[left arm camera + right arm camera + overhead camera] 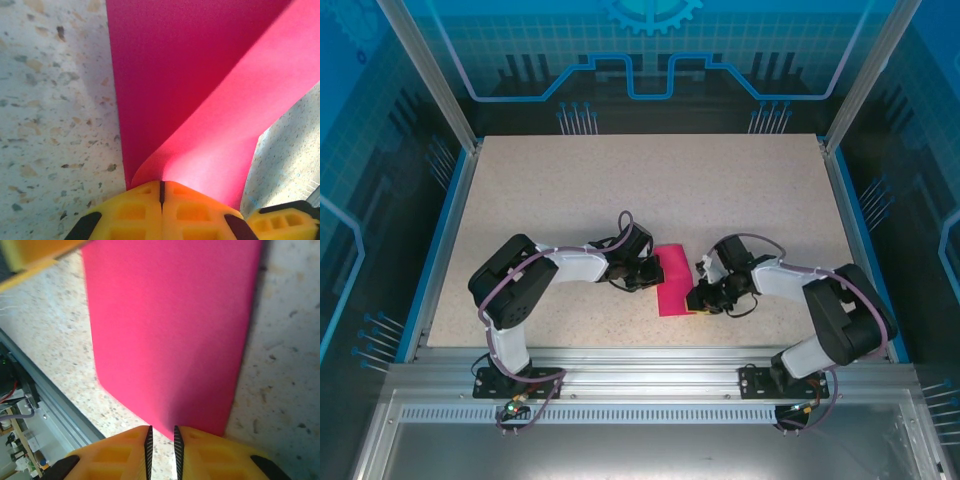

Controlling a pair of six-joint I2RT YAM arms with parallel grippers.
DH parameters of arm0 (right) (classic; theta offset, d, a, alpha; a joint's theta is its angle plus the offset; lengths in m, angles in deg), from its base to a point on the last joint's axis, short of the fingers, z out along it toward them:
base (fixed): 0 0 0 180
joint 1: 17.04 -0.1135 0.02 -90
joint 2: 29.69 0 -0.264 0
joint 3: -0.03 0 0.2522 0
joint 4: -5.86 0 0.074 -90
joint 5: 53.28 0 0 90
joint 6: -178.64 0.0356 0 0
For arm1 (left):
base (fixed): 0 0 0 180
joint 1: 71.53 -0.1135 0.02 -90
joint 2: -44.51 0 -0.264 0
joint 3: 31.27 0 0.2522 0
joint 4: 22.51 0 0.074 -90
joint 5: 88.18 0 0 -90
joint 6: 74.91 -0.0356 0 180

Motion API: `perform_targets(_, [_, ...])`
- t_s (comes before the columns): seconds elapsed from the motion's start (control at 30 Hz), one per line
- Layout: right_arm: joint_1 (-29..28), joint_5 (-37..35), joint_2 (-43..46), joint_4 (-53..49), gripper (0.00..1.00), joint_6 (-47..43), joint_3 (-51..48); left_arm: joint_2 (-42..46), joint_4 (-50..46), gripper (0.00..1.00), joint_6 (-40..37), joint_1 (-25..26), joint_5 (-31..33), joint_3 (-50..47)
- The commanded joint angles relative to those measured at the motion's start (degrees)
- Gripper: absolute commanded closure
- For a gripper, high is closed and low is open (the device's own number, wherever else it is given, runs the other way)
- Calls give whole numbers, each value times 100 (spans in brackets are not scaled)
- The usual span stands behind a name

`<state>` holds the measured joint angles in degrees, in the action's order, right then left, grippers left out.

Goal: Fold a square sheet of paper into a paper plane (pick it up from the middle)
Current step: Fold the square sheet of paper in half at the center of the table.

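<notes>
The square sheet of paper [672, 285] is magenta-pink and lies mid-table between my two arms, narrower than it is long in the top view. My left gripper [655, 272] is at its left edge. In the left wrist view the left gripper [161, 185] is shut on the paper [200, 75]. One layer curls up from the jaws and another lies flat on the table. My right gripper [698, 298] is at the paper's lower right edge. The right gripper [161, 432] has a narrow gap between its jaws, and the edge of the paper [170, 330] ends just at that gap, not pinched.
The speckled tabletop [620, 180] has free room behind and to both sides of the paper. An aluminium rail [640, 360] runs along the near edge, close to the right gripper. Blue walls stand round the table. A yellow finger of the right gripper [285, 222] shows low right.
</notes>
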<state>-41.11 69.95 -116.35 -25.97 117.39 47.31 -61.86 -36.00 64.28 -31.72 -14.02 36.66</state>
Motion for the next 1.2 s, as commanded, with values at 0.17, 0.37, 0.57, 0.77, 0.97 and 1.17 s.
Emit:
perform_targets(0.17, [-107,-335,-421,-164,81,95,-4,-319,-507,100,-137,97,121,-38])
perform_targets(0.37, [-8,-357,-21,-470,81,12,336,-319,-542,100,-172,102,133,-20])
perform_targets(0.57, [421,-77,102,-281,81,-42,796,-314,-607,100,-212,99,141,-3])
perform_targets(0.77, [527,-54,-438,-187,80,-194,1241,-350,-645,100,-252,98,131,58])
perform_targets(0.97, [568,-341,-1052,-83,80,-286,1352,-350,-669,100,-252,99,144,45])
perform_targets(1.17, [696,-330,-1428,132,81,-310,1109,-367,-693,100,-261,97,147,58])
